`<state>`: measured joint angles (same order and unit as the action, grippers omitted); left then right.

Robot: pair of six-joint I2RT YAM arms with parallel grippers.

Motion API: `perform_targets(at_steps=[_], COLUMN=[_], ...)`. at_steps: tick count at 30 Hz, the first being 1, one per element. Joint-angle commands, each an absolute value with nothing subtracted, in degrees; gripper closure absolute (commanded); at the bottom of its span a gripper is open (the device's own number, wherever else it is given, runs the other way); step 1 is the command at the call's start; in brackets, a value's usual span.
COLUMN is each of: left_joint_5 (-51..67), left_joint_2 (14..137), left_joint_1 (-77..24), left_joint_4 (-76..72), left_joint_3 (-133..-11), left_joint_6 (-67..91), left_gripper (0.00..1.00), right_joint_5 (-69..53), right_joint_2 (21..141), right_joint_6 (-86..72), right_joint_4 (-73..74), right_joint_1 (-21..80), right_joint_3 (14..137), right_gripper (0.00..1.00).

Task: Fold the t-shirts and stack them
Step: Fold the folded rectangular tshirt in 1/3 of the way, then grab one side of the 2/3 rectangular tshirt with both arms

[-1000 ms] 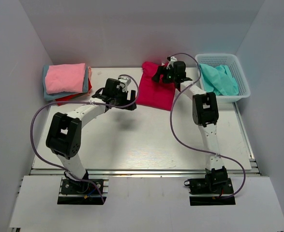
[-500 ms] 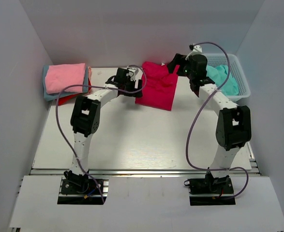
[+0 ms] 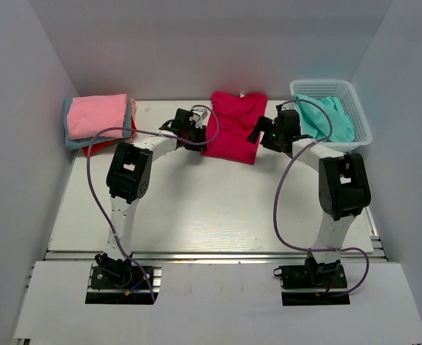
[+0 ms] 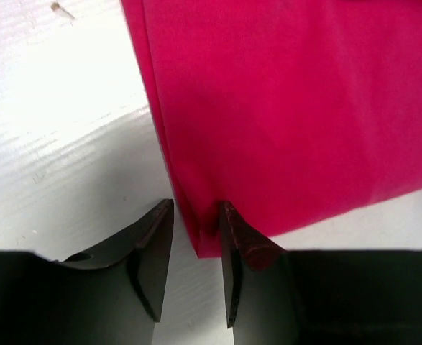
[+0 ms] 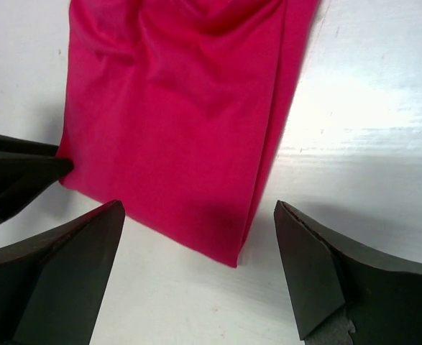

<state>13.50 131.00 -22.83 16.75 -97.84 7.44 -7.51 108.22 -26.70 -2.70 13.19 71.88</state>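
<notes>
white tabletop carries the crimson t-shirt, folded flat at the middle of its far edge. left arm angles from its elbow toward the shirt, left pincer closing around the near-left corner. right arm bends inward, right pincer spread wide over the near-right corner (apparently not touching).

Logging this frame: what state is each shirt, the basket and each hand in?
crimson t-shirt: folded flat, near-left corner not yet pinched.
left hand: closing on that corner.
right hand: open, over the near-right corner.
pink t-shirt: folded, topmost at far left.
grey-blue t-shirt: folded, under the pink one.
red t-shirt: lowest, mostly hidden.
teal t-shirt: crumpled, unfolded, in the basket.
basket: upright, holding the teal one.
</notes>
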Motion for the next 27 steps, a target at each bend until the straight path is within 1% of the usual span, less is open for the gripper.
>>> perform_targets(at_steps=[1,2,4,5,7,8,9,10,11,12,13,14,15,16,17,18,22,24,26,27], left_joint_5=[14.85,14.85,15.38,15.38,15.38,15.9,15.91,16.52,17.31,17.31,17.31,17.31,17.31,17.31,17.31,17.31,17.93,17.93,18.54,19.15], left_joint_2=[130.43,129.82,129.81,129.81,129.81,129.81,129.81,129.81,129.81,129.81,129.81,129.81,129.81,129.12,129.11,127.81,124.64,123.49,121.83,121.21], left_joint_1=[-23.12,-23.12,-23.12,-23.12,-23.12,-23.12,-23.12,-23.12,-23.12,-23.12,-23.12,-23.12,-23.12,-23.12,-23.12,-23.12,-23.12,-23.12,-23.12,-23.12], left_joint_4=[20.57,19.96,19.95,19.43,19.42,18.81,18.81,18.81,18.81,18.81,18.81,18.81,18.81,18.29,18.28,18.28,15.74,15.12,15.12,14.42], left_joint_3=[-91.24,-90.53,-89.65,-88.87,-88.33,-87.72,-87.71,-87.71,-87.71,-87.71,-87.71,-87.71,-87.71,-87.19,-86.67,-86.66,-82.89,-81.74,-80.17,-78.76], left_joint_6=[8.0,8.52,8.53,8.53,8.53,8.53,8.53,8.53,8.53,8.53,8.53,8.53,8.53,8.53,8.53,9.05,9.05,9.58,9.58,9.58], left_gripper=[0.57,0.59,0.59,0.64,0.64,0.64,0.68,0.68,0.71,0.8,0.89,0.89,0.93,1.0,1.0,1.0,1.0,1.0,1.0,1.0], right_joint_5=[-10.71,-11.94,-13.97,-14.32,-14.68,-15.03,-14.94,-14.94,-14.85,-15.11,-16.94,-16.96,-17.92,-19.06,-19.59,-20.03,-20.66,-20.3,-20.21,-19.95], right_joint_2=[108.63,108.98,110.65,111.52,113.19,113.64,113.9,115.04,115.48,115.58,116.45,116.45,116.63,116.8,116.72,116.89,115.67,115.05,114.18,114.0], right_joint_6=[-29.18,-29.79,-29.97,-30.14,-30.84,-31.02,-31.2,-31.2,-31.38,-31.46,-31.55,-31.47,-31.64,-31.81,-32.34,-32.87,-33.49,-33.49,-32.96,-32.61], right_joint_4=[-2.81,-2.73,-1.5,-0.97,-0.62,-0.88,-1.14,-1.14,-1.23,-0.8,-0.79,-0.79,-0.97,-1.4,-1.58,-1.76,-2.28,-2.2,-1.06,-0.71], right_joint_1=[13.1,13.1,13.1,13.36,13.45,13.36,13.36,13.19,13.44,13.19,13.27,13.27,13.27,13.45,13.45,13.62,13.45,13.53,12.05,13.35], right_joint_3=[69.61,69.26,69.43,69.52,69.35,69.08,69.08,69.87,69.96,70.31,70.92,70.93,70.75,70.4,69.88,69.18,65.92,64.51,63.64,63.46], right_gripper=[0.1,0.1,0.12,0.12,0.12,0.13,0.15,0.19,0.22,0.26,0.33,0.35,0.4,0.45,0.52,0.54,0.54,0.5,0.5,0.5])
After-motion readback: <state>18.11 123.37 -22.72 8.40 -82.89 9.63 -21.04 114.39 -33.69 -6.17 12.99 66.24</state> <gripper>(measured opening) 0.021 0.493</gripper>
